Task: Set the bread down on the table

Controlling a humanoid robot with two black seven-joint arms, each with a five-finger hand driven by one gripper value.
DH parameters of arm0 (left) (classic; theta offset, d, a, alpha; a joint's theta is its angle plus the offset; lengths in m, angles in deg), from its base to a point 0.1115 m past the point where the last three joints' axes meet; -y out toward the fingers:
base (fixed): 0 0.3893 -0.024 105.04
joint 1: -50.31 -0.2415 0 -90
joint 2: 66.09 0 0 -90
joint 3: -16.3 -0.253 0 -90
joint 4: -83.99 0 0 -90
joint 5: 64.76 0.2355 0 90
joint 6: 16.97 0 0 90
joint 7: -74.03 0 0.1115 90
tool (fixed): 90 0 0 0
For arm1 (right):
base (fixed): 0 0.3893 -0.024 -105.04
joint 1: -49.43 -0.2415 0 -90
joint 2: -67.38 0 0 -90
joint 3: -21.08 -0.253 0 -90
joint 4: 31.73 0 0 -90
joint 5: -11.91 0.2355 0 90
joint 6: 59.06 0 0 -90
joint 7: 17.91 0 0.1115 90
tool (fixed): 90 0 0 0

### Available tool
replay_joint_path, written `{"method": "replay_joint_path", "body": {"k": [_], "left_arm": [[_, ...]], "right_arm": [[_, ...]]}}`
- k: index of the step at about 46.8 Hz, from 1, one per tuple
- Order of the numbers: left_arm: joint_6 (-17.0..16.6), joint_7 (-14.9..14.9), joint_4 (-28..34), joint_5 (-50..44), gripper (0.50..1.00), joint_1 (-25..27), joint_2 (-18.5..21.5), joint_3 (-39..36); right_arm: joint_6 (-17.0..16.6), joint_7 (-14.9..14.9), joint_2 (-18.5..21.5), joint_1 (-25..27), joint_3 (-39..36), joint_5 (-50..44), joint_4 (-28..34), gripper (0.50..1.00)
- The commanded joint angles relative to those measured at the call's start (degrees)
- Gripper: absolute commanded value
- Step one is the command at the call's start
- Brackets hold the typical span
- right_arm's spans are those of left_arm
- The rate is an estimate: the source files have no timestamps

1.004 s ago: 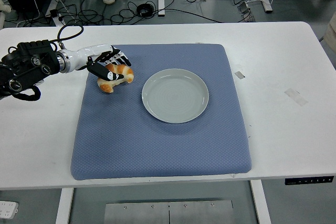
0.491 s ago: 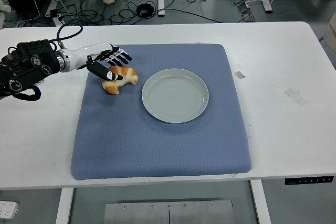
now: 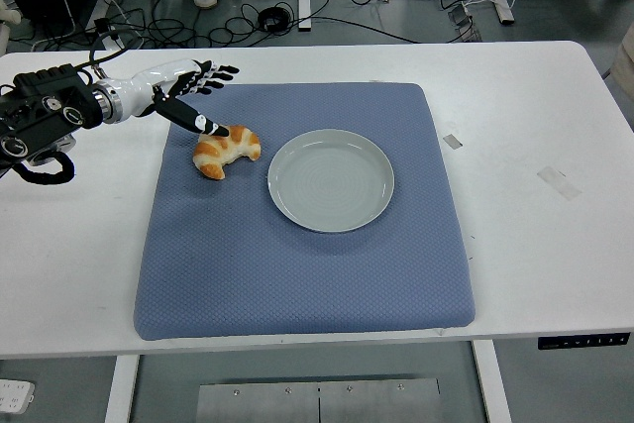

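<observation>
One spread-fingered left hand [image 3: 193, 96] hovers empty beside the bread [image 3: 226, 149]; a stray thumb could nudge it toward the plate [image 3: 331, 180].

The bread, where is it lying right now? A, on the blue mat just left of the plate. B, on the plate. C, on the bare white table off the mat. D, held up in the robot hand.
A: the bread lies on the blue mat beside the empty plate, on its left, and the left robot hand has its fingers spread above it, holding nothing.
</observation>
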Motion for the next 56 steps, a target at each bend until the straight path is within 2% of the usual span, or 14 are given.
{"method": "replay_joint_path", "body": {"k": [1,21,42,56], "left_arm": [[-0.07,0.0,0.02,-0.28,0.958,-0.23,0.03,2.54],[-0.07,0.18,-2.88,-2.12,0.965,-0.41,0.29,13.97],[-0.07,0.27,-3.76,-13.28,0.965,-0.41,2.93,15.73],[-0.07,0.35,-6.13,-13.64,0.966,-2.08,3.28,19.6]], "right_arm": [[0.0,-0.01,0.0,-0.01,-0.03,0.0,0.07,1.0],[0.0,-0.01,0.0,-0.01,0.06,0.0,0.07,1.0],[0.0,-0.1,0.0,-0.01,0.06,0.0,-0.01,1.0],[0.0,-0.01,0.0,-0.01,-0.03,0.0,-0.01,1.0]]}}
